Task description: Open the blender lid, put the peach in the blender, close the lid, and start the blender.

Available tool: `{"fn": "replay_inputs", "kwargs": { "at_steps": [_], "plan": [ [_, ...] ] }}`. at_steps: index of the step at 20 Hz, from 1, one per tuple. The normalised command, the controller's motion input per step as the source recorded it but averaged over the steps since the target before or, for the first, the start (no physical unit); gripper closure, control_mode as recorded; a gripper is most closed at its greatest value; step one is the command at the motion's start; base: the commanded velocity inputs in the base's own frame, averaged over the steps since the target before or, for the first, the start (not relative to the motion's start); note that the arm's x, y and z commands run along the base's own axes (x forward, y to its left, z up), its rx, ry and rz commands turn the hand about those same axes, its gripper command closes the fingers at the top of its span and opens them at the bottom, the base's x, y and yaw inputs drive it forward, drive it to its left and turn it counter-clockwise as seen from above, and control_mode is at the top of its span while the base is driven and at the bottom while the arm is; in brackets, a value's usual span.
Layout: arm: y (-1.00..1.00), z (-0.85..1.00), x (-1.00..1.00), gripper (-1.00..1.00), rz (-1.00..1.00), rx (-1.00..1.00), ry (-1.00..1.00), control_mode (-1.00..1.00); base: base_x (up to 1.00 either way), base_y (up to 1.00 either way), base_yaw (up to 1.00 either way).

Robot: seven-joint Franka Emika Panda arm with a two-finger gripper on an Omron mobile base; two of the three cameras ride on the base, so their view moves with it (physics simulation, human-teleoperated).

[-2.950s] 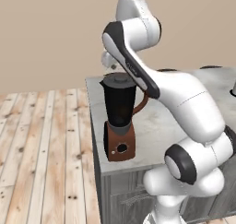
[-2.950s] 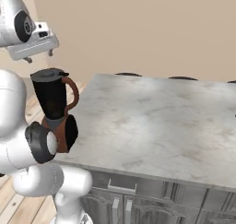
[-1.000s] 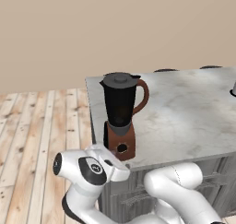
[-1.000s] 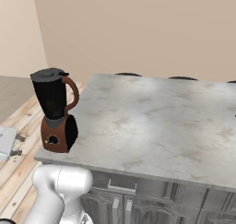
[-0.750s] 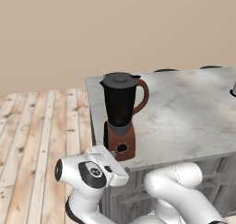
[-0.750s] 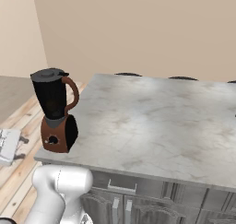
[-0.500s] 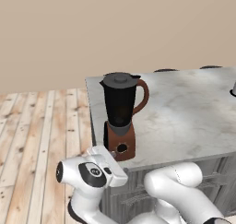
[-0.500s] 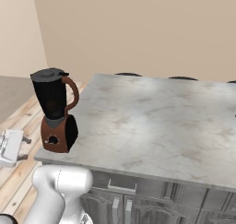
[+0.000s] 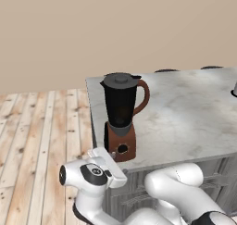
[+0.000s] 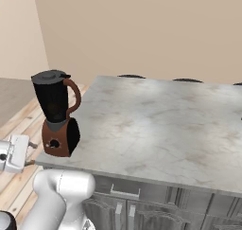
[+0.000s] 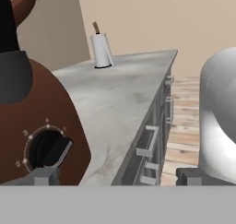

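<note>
**Hand lowered to the blender's dial**

Three seconds back the arm towered over the jar; now it is folded low in front of the bench (image 9: 194,113), with the hand (image 10: 29,153) just off the bench's front edge at the height of the blender (image 9: 121,115) base. Over the last second it has crept a little closer.

From the hand view, the finger tips (image 11: 42,176) stand apart either side of the frame, so the hand looks open and holds nothing. The round dial (image 11: 46,149) on the reddish-brown base sits close ahead, far to the left, just above the left finger tip.

The blender lid (image 9: 121,78) rests flat on the jar's rim, closed. The jar is too dark to tell whether the peach lies inside. Judging from the closed lid and the hand close to the dial, the remaining step is probably starting the blender. A paper towel roll (image 11: 102,50) stands far down the bench.
</note>
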Motion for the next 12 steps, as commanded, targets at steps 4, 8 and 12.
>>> {"fn": "replay_inputs", "kwargs": {
  "at_steps": [4, 8, 12],
  "plan": [
    [0.00, -0.26, 0.26, -1.00, 0.00, 0.00, -0.03, -1.00, 0.00, 0.00, 0.00],
    [0.00, -0.13, 0.23, -1.00, 0.00, 0.00, -0.05, -1.00, 0.00, 0.00, 0.00],
    [-0.01, -0.12, 0.18, -1.00, 0.00, 0.00, -0.08, -1.00, 0.00, 0.00, 0.00]
  ]
}}
